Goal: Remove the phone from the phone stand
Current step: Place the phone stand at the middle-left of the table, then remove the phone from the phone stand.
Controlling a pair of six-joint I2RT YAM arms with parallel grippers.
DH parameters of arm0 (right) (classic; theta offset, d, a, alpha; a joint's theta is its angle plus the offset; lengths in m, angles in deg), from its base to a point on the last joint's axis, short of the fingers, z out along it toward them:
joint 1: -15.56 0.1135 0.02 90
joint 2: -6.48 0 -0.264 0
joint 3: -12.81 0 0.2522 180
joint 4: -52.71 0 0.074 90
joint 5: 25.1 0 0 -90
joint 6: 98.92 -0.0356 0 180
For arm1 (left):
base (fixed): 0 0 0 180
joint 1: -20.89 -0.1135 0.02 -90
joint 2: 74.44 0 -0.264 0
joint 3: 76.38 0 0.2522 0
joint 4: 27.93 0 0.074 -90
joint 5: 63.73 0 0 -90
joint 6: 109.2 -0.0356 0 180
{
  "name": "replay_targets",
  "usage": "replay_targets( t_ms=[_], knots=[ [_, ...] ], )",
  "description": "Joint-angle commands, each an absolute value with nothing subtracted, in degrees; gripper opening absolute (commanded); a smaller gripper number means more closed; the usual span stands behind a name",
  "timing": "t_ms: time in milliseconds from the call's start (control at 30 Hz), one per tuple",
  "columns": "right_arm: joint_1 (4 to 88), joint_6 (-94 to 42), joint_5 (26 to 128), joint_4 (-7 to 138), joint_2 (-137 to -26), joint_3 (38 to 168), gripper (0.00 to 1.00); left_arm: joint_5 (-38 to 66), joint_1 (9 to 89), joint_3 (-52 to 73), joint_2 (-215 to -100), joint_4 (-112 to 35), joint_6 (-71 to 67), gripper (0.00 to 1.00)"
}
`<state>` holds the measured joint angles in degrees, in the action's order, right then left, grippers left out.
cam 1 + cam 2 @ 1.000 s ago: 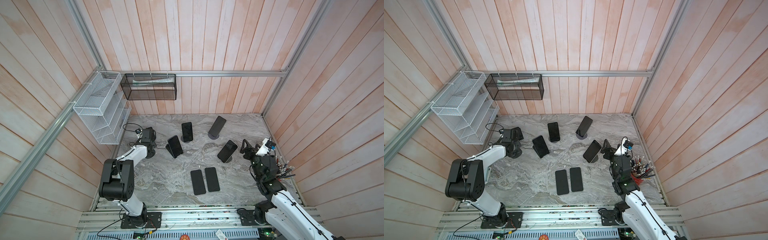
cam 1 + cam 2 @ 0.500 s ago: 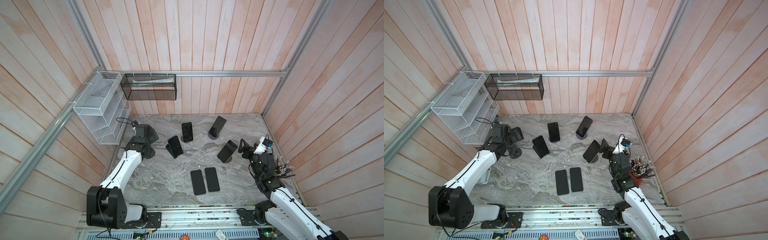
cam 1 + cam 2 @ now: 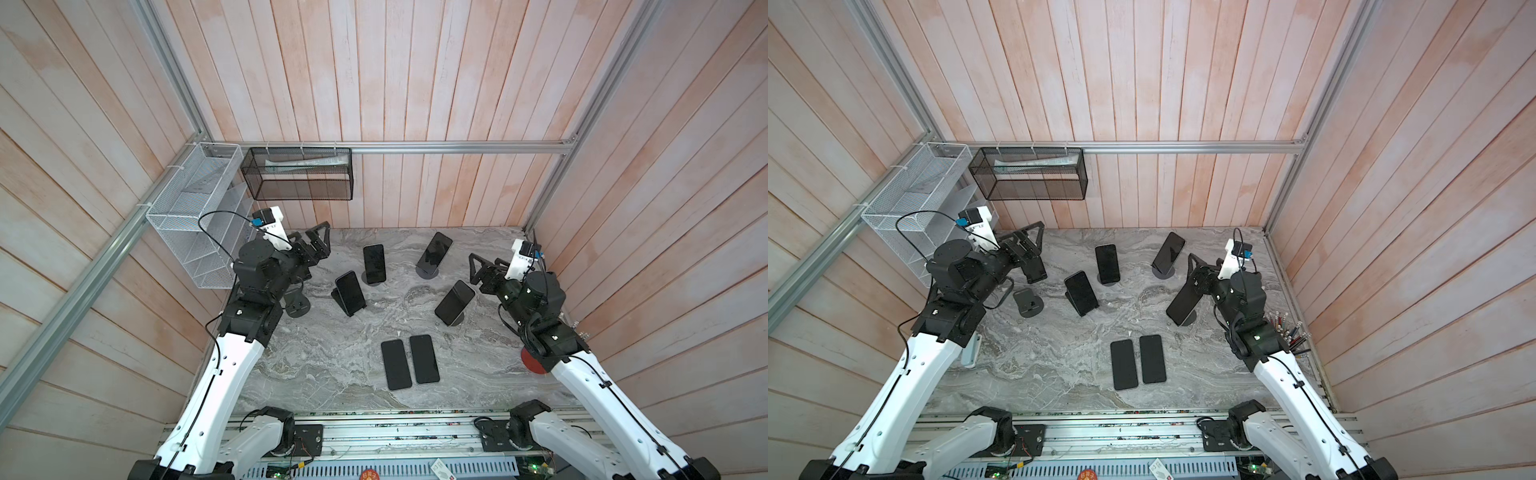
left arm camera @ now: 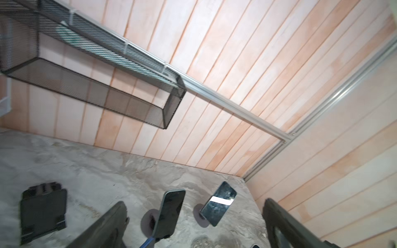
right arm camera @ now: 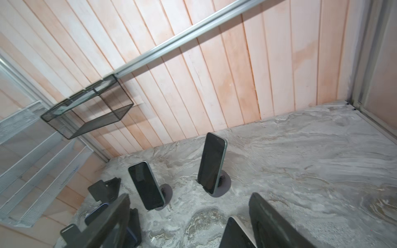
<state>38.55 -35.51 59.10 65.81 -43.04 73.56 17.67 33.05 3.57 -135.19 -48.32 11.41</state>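
My left gripper (image 3: 318, 245) hung above the table's far left corner, jaws spread wide with nothing between them. In its wrist view the two fingers (image 4: 103, 227) framed bare marble (image 4: 86, 163) and two propped phones beyond. My right gripper (image 3: 478, 270) was raised too, jaws well apart and empty, just beside the top edge of the phone on the near right stand (image 3: 454, 302); I couldn't tell whether a finger touched it. That phone leaned on its round base, not lifted off. Outward from there, three more phones stood on stands: one centre-left (image 3: 350, 292), one centre-back (image 3: 374, 264), one back-right (image 3: 434, 255). An empty stand (image 3: 296, 306) sat below my left wrist. Two phones (image 3: 410, 364) lay flat, side by side, near the front.
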Motion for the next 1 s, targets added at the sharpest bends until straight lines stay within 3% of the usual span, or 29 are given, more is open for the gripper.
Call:
replay_targets(
  t_ms=[0, 400, 600, 967],
  knots=[
    [41.66, -36.62, 55.78, 75.20, -40.50, 73.57, 0.87, 10.43, 33.06, 3.93, -137.02, -42.03, 13.95, 1.00],
    [56.24, -35.87, 47.75, 75.71, -43.51, 75.50, 0.84, 7.08, 31.26, -8.54, -137.21, -35.14, 19.58, 1.00],
    [62.84, -33.49, 46.45, 68.10, -53.48, 79.29, 0.84, 11.03, 28.11, -10.78, -136.77, -37.09, 22.28, 1.00],
    [66.36, -27.18, 51.14, 62.77, -77.48, 94.77, 0.93, 12.86, 24.59, -11.80, -137.79, -37.47, 24.03, 1.00]
  ],
)
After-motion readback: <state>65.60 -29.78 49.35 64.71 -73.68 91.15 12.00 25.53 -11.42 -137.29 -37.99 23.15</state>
